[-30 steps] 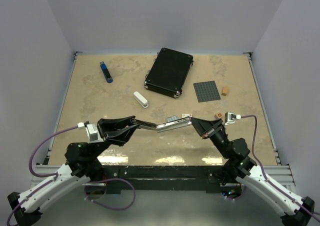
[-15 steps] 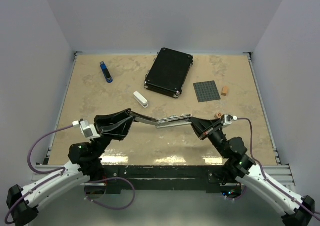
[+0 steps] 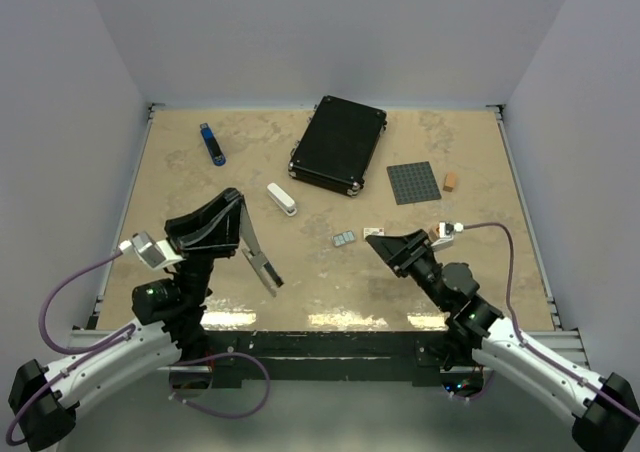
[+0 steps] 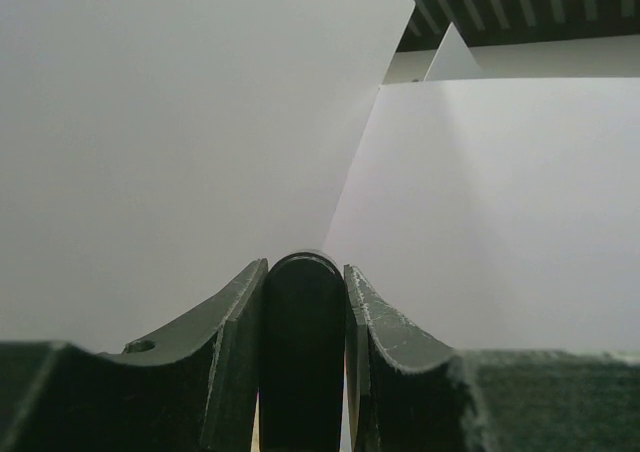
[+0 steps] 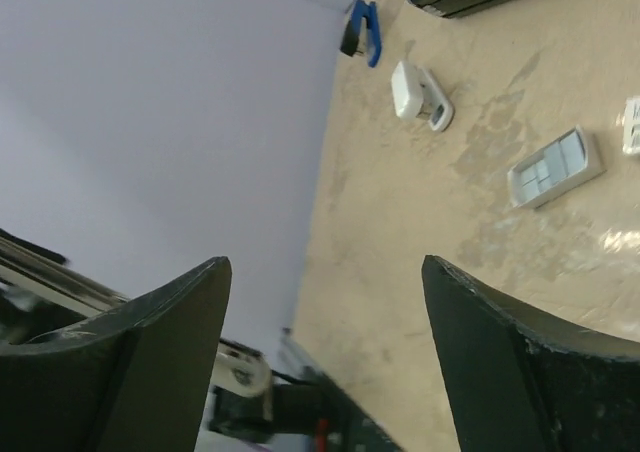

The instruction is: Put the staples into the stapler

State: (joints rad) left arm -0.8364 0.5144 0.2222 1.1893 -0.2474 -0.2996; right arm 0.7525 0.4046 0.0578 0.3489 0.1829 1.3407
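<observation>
- The stapler (image 3: 260, 262), stretched between both arms a second ago, is now hung unfolded over the desk (image 3: 180, 182) at lower left, pinched by the left end effector (image 3: 238, 215) alone.
- The right end effector (image 3: 382, 244) is lowered and spread wide, judged free for picking.
- The staples (image 3: 374, 231) are left lying centre-right, just beside it, not yet loaded.

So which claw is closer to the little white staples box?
The right one. The right claw is open right beside the staples box. The left claw is far off to the box's left, holding the stapler.
</observation>
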